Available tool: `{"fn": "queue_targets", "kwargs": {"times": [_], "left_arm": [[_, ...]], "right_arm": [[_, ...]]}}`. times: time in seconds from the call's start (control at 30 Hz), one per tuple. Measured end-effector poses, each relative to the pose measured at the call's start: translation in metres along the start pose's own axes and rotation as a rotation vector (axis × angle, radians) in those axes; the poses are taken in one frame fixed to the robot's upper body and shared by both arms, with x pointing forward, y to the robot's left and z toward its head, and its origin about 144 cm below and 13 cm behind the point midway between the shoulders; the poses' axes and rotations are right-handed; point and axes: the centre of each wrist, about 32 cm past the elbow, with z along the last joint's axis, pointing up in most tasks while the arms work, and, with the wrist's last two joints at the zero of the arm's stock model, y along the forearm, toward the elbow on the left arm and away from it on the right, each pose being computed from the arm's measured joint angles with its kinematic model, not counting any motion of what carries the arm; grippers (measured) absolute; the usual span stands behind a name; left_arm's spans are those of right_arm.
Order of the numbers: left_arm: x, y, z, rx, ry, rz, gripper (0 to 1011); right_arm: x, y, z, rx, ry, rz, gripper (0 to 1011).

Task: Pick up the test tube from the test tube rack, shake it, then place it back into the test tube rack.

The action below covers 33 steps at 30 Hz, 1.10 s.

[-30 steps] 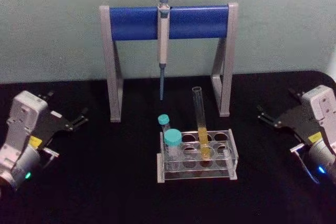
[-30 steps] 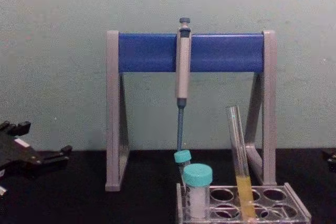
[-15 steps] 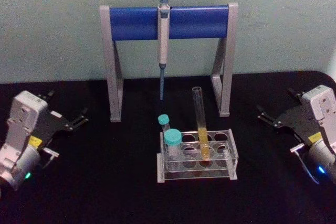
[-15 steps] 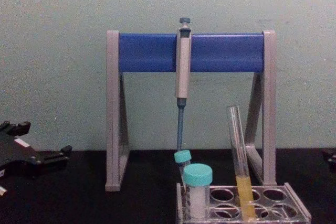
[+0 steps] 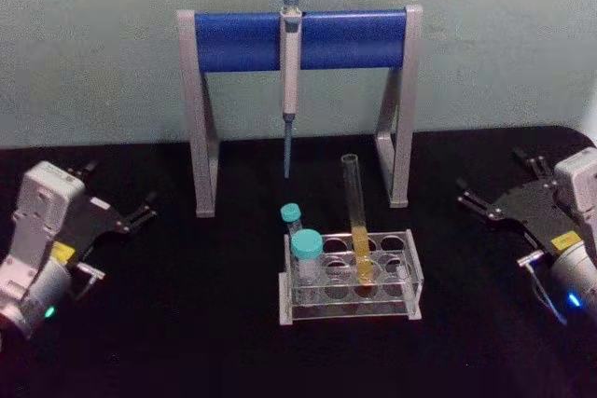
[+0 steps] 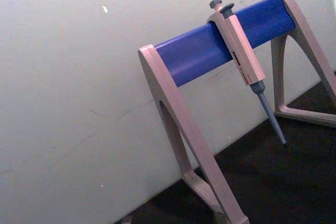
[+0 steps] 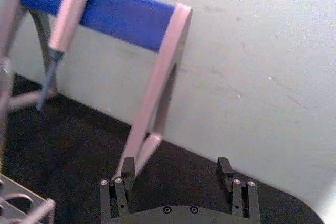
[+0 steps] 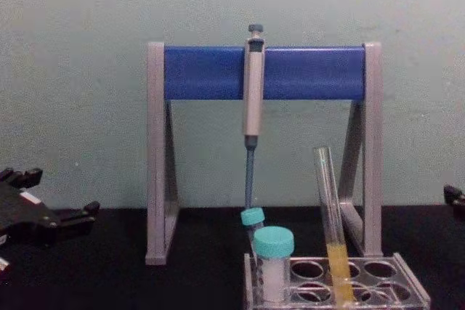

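The test tube (image 5: pixel 354 216) is long clear glass with yellow liquid low down. It leans slightly in a middle hole of the clear test tube rack (image 5: pixel 413 272) at the centre of the black table. The chest view shows the test tube (image 8: pixel 327 201) rising well above the test tube rack (image 8: pixel 410 281). My left gripper (image 5: pixel 119 184) stands open far to the left of the rack, with nothing between its fingers. My right gripper (image 5: pixel 492 179) stands open far to the right, and the right wrist view shows its fingers (image 7: pixel 115 187) spread wide and bare.
Two teal-capped tubes (image 5: pixel 306 247) stand in the rack's left end. Behind the rack stands a tall grey-and-blue pipette stand (image 5: pixel 242 41) with a grey pipette (image 5: pixel 290 62) hanging from its bar. The wall is close behind. Bare black table lies between each gripper and the rack.
My right gripper has shifted slightly and risen a little. The left gripper, the test tube and the rack have not moved.
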Motion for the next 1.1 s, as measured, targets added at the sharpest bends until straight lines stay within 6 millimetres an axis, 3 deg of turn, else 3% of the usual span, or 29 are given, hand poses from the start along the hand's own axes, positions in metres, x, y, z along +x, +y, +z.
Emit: {"fn": "queue_targets", "kwargs": {"times": [0.47,1.1], "left_arm": [[0.0,0.0,0.0,0.0,0.0,0.0,1001],[0.0,0.0,0.0,0.0,0.0,0.0,1001]], "right_arm": [[-0.008,0.0,0.017,0.12,0.132,0.188,1000],[-0.028,0.016,0.02,0.122,0.185,0.414,1000]]}}
